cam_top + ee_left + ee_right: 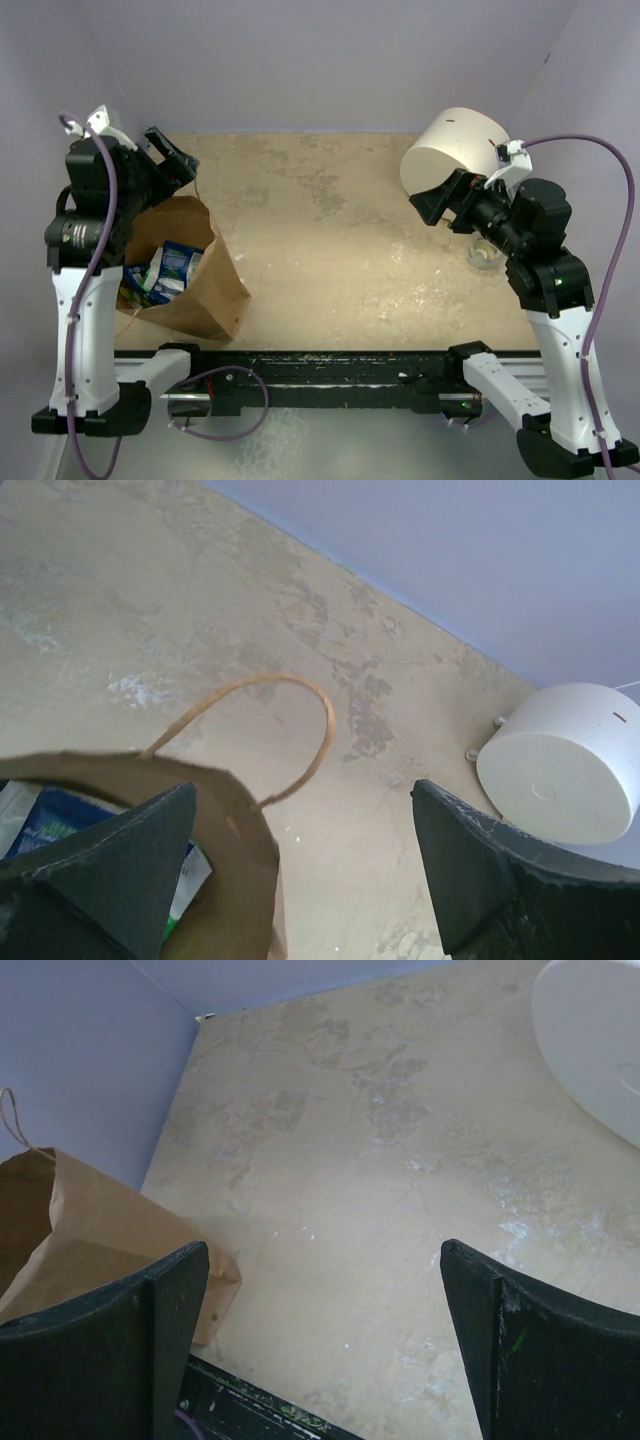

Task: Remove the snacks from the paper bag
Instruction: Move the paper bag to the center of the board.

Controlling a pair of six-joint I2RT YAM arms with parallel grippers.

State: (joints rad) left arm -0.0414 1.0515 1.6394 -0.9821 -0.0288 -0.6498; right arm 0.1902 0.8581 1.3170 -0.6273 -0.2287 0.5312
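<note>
Now the left hand (172, 158) is hovering open over the bag (205, 295), risking snagging its handle (300, 695) or tipping it before reaching the snacks (170, 272); the right hand (438, 203) is hanging open.

Brown paper bag (212, 288), blue-and-white and green snacks (172, 268), white cylinder (455, 150), mottled beige table (330, 240).

Looks down from high behind the near edge over the whole table (330, 230), and looks close and oblique from each wrist, sharing paper bag (205, 290) and white cylinder (455, 150) throughout.
</note>
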